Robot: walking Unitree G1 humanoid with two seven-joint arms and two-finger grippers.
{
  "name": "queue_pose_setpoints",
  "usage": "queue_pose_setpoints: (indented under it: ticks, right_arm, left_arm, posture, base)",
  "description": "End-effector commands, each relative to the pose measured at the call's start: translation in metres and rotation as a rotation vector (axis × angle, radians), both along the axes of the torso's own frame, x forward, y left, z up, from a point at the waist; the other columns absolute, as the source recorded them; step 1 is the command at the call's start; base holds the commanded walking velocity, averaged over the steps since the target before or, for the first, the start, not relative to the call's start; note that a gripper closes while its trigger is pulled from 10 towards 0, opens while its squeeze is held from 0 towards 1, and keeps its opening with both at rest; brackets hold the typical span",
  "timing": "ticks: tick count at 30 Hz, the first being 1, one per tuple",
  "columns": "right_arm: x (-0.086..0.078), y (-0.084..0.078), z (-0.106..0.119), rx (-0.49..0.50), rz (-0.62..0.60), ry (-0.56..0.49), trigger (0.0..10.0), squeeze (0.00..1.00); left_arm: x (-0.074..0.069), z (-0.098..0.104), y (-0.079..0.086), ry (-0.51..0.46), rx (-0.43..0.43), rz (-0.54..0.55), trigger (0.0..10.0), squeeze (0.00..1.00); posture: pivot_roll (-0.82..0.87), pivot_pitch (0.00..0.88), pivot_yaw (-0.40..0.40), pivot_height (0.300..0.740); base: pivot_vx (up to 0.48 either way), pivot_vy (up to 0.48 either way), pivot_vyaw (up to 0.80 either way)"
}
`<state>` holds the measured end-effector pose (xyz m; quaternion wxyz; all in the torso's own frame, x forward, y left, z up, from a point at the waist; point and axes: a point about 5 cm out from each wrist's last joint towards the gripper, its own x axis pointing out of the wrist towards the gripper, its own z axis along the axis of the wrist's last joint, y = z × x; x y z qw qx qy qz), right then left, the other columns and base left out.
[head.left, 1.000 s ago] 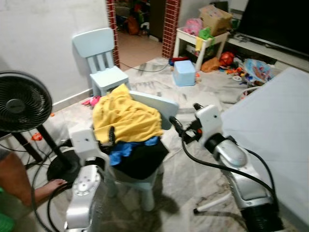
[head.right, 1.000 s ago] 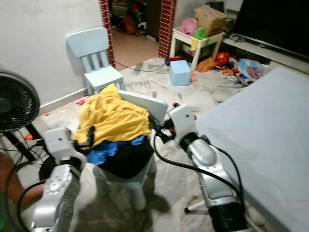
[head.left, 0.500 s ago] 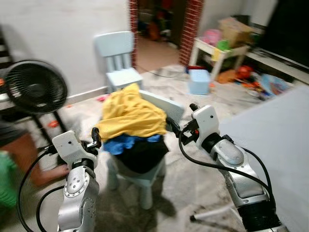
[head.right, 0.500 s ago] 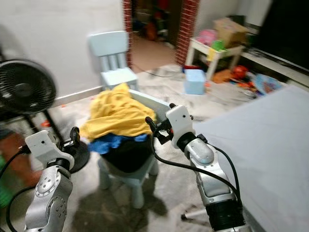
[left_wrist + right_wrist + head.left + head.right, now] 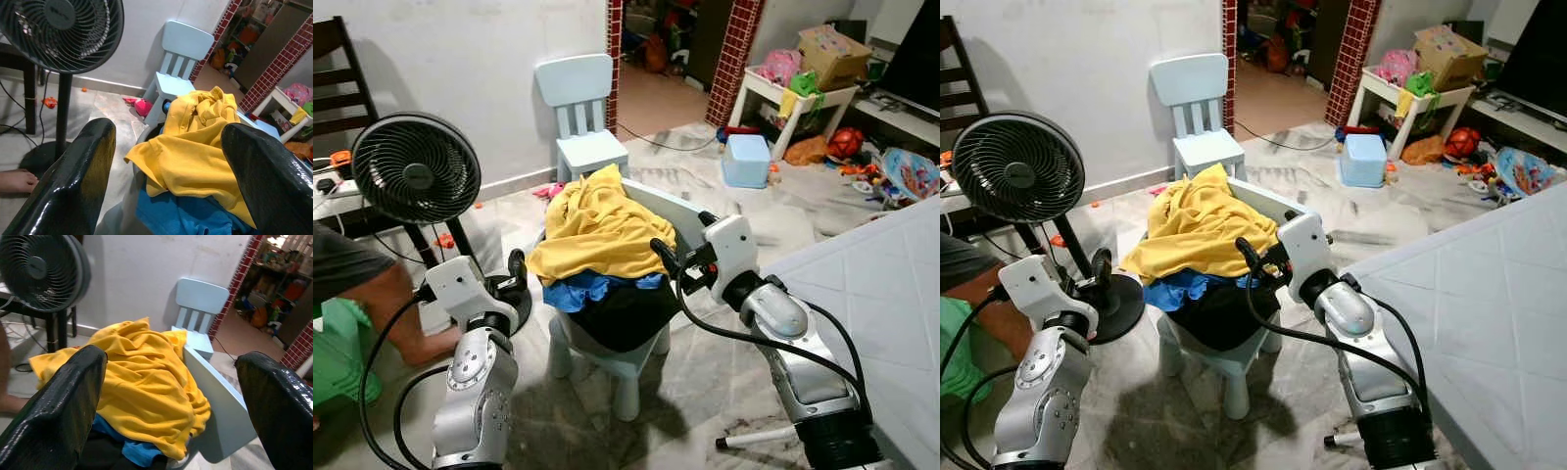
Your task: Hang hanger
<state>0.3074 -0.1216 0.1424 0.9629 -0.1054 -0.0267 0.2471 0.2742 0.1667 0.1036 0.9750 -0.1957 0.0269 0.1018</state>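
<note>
A light-blue child's chair (image 5: pixel 625 368) stands in front of me with a heap of clothes on it. A yellow garment (image 5: pixel 597 230) lies on top, over a blue one (image 5: pixel 570 292) and a black one (image 5: pixel 622 315). My left gripper (image 5: pixel 514 272) is open, just to the left of the heap. Its wrist view has the gripper (image 5: pixel 166 127) looking across at the yellow garment (image 5: pixel 195 152). My right gripper (image 5: pixel 681 240) is open too, at the heap's right side beside the chair's backrest (image 5: pixel 677 210); nothing lies between its fingers (image 5: pixel 73 396). I see no hanger.
A black standing fan (image 5: pixel 416 168) and a person's leg (image 5: pixel 357 284) are on the left. A second blue chair (image 5: pixel 582 108) stands behind the heap by the wall. A white mattress (image 5: pixel 881 294) is on the right. A toy table (image 5: pixel 793 98) and a blue box (image 5: pixel 746 160) stand further back.
The whole picture has swung, so the camera moved; the fan and the person now show more fully on the left. Both grippers stay open on either side of the heap.
</note>
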Motion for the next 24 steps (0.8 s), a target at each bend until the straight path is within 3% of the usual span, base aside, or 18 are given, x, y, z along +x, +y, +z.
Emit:
queue_pose_setpoints:
  ticks: [1,10,24]
  right_arm:
    - [0.0013,-0.0028,0.0077,-0.001,-0.010,-0.028,10.0,0.00]
    - [0.0013,-0.0023,0.0093,-0.001,-0.010,-0.036,10.0,0.00]
    - [0.0021,-0.0047,0.0115,0.036,-0.035,-0.029,10.0,0.00]
  left_arm:
    - [0.0020,-0.0019,-0.0184,0.007,-0.068,-0.037,10.0,0.00]
    - [0.0013,-0.0021,-0.0201,0.003,-0.075,-0.050,10.0,0.00]
    - [0.0021,-0.0031,-0.0230,0.003,-0.083,-0.065,10.0,0.00]
  posture:
    - [-0.08,0.000,-0.030,0.740]
    - [-0.08,0.000,-0.032,0.740]
    - [-0.09,0.000,-0.033,0.740]
  base:
    - [0.000,0.000,0.00]
    - [0.000,0.000,0.00]
    - [0.302,0.000,0.00]
